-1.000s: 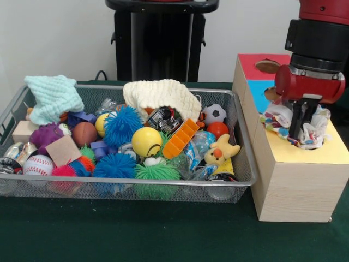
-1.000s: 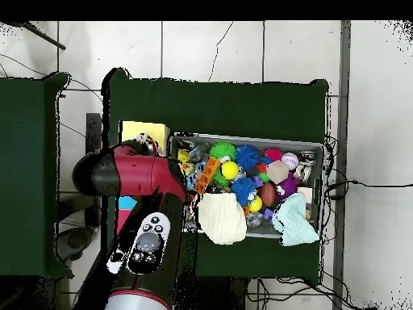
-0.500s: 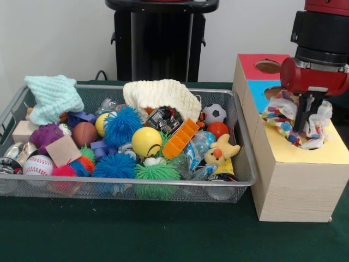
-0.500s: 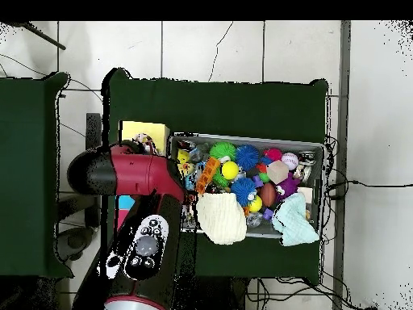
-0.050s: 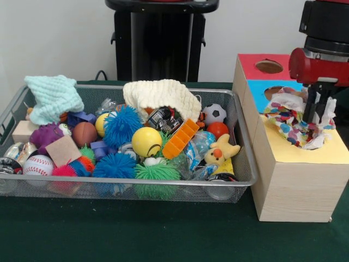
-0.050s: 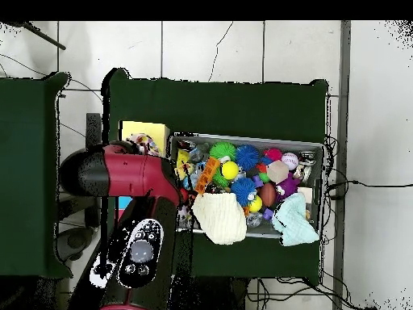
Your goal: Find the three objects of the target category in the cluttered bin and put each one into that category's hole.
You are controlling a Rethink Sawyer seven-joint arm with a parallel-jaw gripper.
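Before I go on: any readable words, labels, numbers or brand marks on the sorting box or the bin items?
No text can be read in either view.
Wooden box: coloured panels only, no lettering visible.
Black toy car: pale markings, too blurred to read.
Baseball: only its stitching shows.
Dotted cloth at the yellow hole: printed dots only.

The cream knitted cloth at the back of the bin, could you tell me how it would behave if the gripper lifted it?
The cream knitted cloth looks soft and draped over toys, so it would probably sag and trail. Its open knit might snag the orange rack beside it. It seems light for its bulk.
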